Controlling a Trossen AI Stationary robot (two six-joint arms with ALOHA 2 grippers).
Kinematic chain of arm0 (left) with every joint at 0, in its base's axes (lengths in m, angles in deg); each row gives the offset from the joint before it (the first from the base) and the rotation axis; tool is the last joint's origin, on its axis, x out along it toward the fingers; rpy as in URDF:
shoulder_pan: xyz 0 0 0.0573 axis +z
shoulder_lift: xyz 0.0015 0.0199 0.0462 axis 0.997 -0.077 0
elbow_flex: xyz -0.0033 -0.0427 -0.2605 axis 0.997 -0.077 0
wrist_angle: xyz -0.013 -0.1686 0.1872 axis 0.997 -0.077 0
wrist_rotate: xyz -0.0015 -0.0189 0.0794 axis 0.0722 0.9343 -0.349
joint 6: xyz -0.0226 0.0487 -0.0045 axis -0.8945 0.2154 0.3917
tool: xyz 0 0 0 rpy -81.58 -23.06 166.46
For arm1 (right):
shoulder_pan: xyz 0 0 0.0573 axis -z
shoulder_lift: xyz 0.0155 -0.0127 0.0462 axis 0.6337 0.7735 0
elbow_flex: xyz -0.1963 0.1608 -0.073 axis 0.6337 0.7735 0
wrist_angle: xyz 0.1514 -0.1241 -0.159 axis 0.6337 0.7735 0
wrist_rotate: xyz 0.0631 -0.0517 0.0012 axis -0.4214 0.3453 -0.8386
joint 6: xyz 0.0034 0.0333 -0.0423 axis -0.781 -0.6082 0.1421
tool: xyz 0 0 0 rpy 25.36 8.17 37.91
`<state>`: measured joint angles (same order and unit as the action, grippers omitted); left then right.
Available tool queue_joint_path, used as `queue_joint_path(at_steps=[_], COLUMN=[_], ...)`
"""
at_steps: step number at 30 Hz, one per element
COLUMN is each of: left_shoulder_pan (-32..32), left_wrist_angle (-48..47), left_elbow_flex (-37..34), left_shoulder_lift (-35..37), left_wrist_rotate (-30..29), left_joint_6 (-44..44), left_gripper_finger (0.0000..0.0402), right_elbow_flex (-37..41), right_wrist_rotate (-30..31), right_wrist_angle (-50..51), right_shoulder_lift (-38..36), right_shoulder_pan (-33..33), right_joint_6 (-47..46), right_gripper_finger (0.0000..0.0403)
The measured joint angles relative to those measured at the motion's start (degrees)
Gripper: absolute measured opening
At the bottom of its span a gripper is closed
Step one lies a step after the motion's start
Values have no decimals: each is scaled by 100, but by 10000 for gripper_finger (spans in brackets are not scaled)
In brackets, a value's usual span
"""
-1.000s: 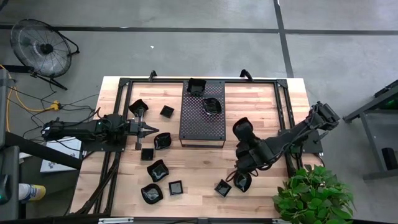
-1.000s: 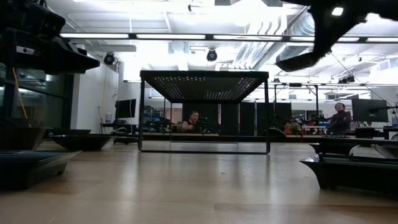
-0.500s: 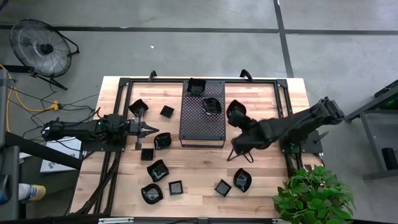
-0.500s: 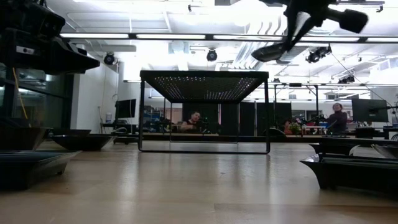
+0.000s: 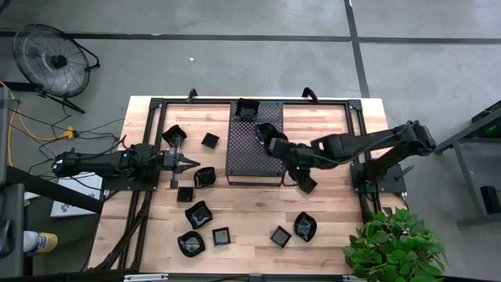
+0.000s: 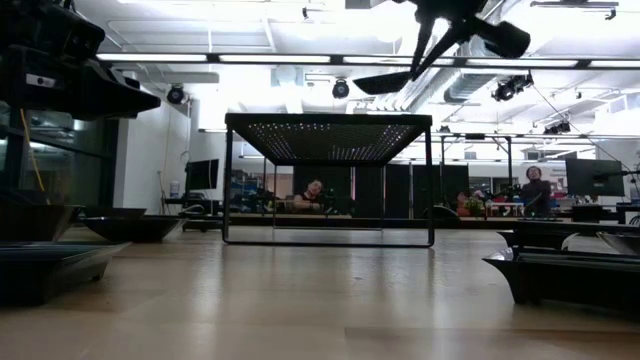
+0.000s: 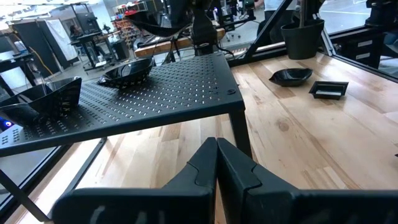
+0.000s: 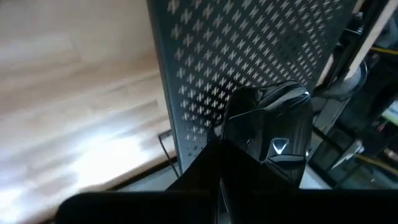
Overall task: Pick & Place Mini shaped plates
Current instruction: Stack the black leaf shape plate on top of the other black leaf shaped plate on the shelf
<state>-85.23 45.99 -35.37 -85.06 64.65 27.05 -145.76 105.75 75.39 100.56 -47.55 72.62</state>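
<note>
From above, my right gripper (image 5: 275, 146) is over the near right part of the black tray (image 5: 243, 160). It is clamped on a small black plate (image 5: 273, 143). Two more plates sit on the tray just past it: a wavy one (image 5: 265, 131) close by and a square one (image 5: 247, 110) at the far end. My left gripper (image 5: 190, 163) hangs still above the table on the other side of the tray, fingers pressed together and holding nothing. A rounded plate (image 5: 204, 177) lies just beside its tip. More plates lie on the wood, well away from my right gripper: a square one (image 5: 280, 236) and a rounded one (image 5: 304, 226).

From table height, my right gripper (image 6: 410, 72) hangs above the tray's top (image 6: 328, 123). The plate (image 6: 380, 83) is pinched at its edge and tilts down, not touching the tray.

From my left wrist, my fingers (image 7: 216, 163) are shut tight in front of the tray's edge (image 7: 155, 115). The wavy plate (image 7: 127, 71) and the square plate (image 7: 46, 93) sit on the tray ahead. My right arm holds its plate (image 7: 158, 23) up in the air behind them.

From my right wrist, my fingers (image 8: 214, 162) are closed on the shiny plate (image 8: 273, 137), with the holey tray (image 8: 249, 50) right under it.
</note>
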Motion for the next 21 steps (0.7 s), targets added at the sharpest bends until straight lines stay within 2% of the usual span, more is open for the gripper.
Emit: queue_joint_path(at_steps=[6,9,14,17,21], left_shoulder_pan=[1,-1,0,0,1], left_wrist_angle=[0,0,0,0,0], left_elbow_flex=[0,0,2,0,0], left_shoulder_lift=[1,0,-1,-1,1], left_wrist_rotate=[0,0,0,0,0], left_joint_6=[1,0,-1,0,1], left_gripper_finger=[1,1,1,1,1], right_elbow_flex=[18,201,750,1105,1257], right_wrist_rotate=[-490,-480,-920,-959,-1306], right_wrist_angle=[-73,-467,-1505,-2112,-2365], right_shoulder_lift=[0,-37,-120,-174,-219], right_shoulder_pan=[549,735,1146,1318,1535], right_joint_6=[452,1081,2251,2916,3149], right_gripper_finger=[0,0,0,0,0])
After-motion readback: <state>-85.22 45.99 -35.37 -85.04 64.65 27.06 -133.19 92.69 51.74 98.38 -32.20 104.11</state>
